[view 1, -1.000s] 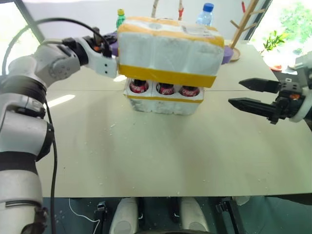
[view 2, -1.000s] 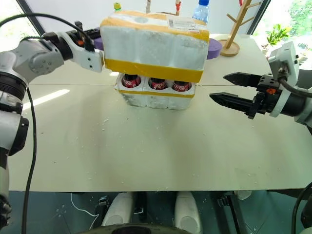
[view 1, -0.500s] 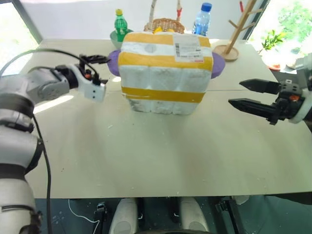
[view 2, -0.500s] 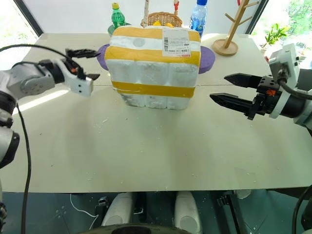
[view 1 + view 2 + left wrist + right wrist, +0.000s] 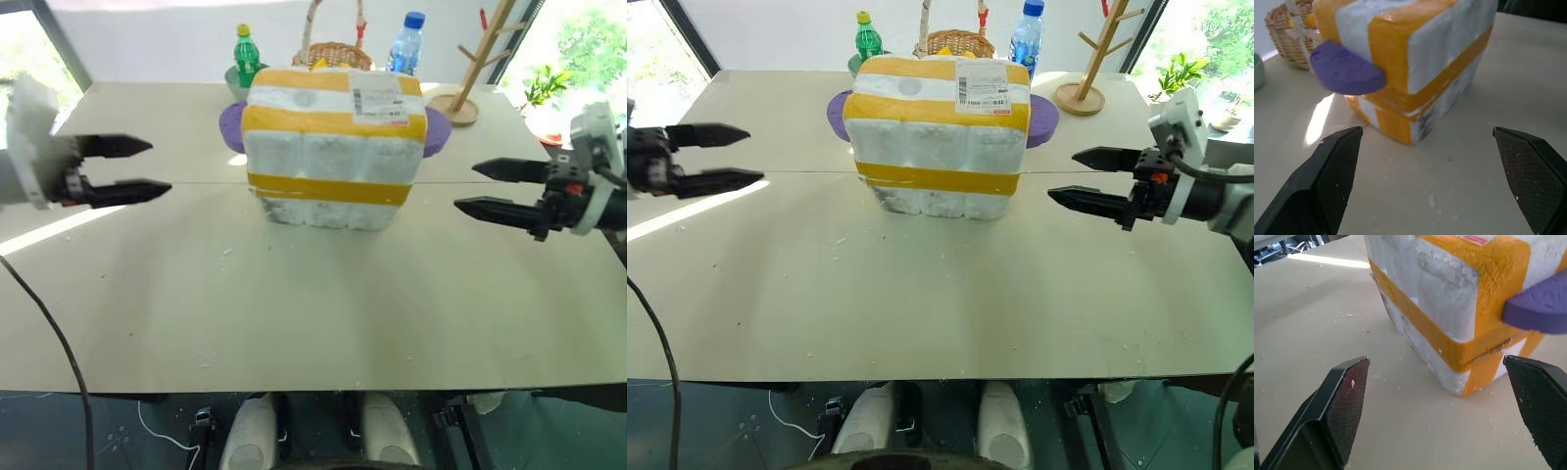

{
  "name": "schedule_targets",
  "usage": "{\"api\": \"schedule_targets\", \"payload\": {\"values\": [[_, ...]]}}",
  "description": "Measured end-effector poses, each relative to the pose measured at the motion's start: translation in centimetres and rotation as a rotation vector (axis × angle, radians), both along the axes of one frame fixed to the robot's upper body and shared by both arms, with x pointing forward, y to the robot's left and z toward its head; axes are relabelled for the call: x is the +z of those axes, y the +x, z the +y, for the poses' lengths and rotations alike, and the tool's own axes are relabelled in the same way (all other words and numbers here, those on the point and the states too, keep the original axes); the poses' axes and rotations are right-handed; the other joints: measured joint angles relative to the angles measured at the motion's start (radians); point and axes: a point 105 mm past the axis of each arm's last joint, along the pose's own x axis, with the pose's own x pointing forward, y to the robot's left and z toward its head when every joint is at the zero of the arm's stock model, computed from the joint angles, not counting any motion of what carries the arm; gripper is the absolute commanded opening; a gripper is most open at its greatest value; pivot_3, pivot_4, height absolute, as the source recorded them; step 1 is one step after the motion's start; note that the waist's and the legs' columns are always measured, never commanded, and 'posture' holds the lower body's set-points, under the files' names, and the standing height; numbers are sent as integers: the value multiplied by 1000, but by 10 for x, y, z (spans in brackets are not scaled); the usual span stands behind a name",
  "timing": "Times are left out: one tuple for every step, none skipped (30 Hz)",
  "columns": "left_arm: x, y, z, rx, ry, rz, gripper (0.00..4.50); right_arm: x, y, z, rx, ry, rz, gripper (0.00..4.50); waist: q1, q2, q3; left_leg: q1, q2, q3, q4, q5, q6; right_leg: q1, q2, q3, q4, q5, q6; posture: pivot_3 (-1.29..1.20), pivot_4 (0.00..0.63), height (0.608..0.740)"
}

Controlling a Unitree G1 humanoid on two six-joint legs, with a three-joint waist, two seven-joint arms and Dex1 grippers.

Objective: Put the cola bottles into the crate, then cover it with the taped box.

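Covering looked done: the taped box (image 5: 334,145) sat over the crate between the left claw (image 5: 147,166) and right claw (image 5: 475,188), both wide open, empty; next, only retreat.

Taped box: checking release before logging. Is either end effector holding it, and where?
Neither. The left end effector and right end effector are open, clear of the taped box.

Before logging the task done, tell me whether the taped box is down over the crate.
Down. The taped box stands level on the table, its lower edge at the tabletop; both grippers are clear.
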Motion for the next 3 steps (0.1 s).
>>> {"api": "schedule_targets", "payload": {"values": [[-1,-3,0,-13,-6,34,4469,-1,3,1,8,0,3,4500,0,0,0,0,0,0,0,0,-1,0,0,0,0,0,0,0,150,740],[-3,-4,0,-19,-9,60,4469,-1,5,3,15,0,5,4500,0,0,0,0,0,0,0,1,-2,-1,1,0,0,0,0,0,150,740],[-5,-6,0,-27,-8,89,4469,-3,7,5,29,3,10,4500,-2,0,0,-1,0,0,0,2,-4,-1,2,0,0,0,0,0,150,740]]}}
